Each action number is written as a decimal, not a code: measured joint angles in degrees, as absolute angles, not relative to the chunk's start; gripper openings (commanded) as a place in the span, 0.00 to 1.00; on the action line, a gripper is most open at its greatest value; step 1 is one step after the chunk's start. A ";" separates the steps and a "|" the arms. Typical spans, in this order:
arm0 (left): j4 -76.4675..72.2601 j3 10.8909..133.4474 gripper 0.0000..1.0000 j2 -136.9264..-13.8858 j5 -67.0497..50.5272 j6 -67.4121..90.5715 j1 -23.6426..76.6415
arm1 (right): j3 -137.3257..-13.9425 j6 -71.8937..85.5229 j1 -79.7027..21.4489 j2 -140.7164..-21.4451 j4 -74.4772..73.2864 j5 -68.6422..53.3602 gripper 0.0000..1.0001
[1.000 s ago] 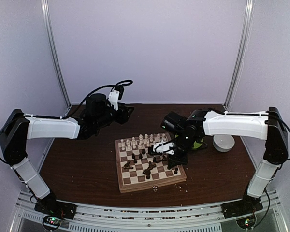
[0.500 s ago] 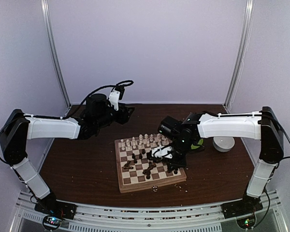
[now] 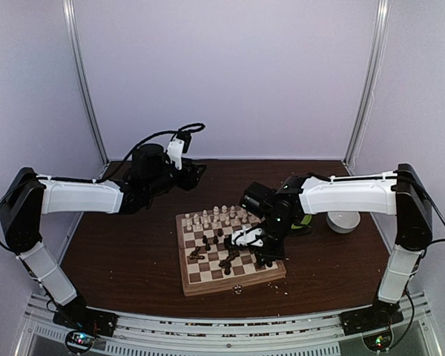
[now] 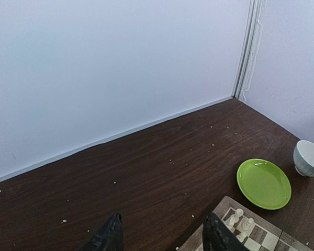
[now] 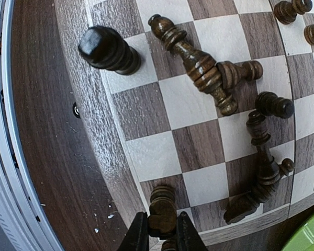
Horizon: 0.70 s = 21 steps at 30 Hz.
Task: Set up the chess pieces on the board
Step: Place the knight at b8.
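Note:
The board (image 3: 237,282) lies mid-table, with pale chess pieces (image 3: 219,215) standing in a row along its far edge and dark ones (image 3: 226,256) scattered in the middle. In the right wrist view several dark pieces (image 5: 199,65) lie toppled and one (image 5: 107,49) stands near the rim (image 5: 94,130). My right gripper (image 5: 162,238) is shut on a dark brown piece (image 5: 162,212), held over a square at the board's edge. It hangs low above the board's near right part (image 3: 263,254). My left gripper (image 4: 164,235) is open and empty above bare table behind the board's corner (image 4: 261,235).
A round green plate (image 4: 264,184) and a white bowl (image 4: 309,158) sit right of the board, near the right wall. In the top view my right arm partly covers the plate (image 3: 305,220), with the bowl (image 3: 343,219) beside it. Pale crumbs dot the dark table.
My right gripper has shifted a little to the left over the board's near right part, still carrying the dark piece. The left arm has stayed still.

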<state>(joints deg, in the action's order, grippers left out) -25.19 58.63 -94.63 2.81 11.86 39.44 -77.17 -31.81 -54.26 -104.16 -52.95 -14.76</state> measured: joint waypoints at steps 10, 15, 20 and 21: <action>-25.17 58.63 0.53 -94.63 2.83 11.86 39.44 | -76.23 -32.12 -54.65 -104.16 -52.93 -14.46 0.32; -25.19 58.63 0.53 -94.63 2.81 11.86 39.44 | -76.42 -32.23 -54.65 -104.09 -53.54 -14.48 0.36; -21.26 60.69 0.53 -94.83 2.61 11.86 39.72 | -77.45 -32.49 -53.56 -101.27 -55.53 -16.95 0.39; -19.59 61.65 0.53 -94.83 2.61 11.86 40.03 | -77.43 -32.56 -53.08 -100.33 -55.55 -17.93 0.39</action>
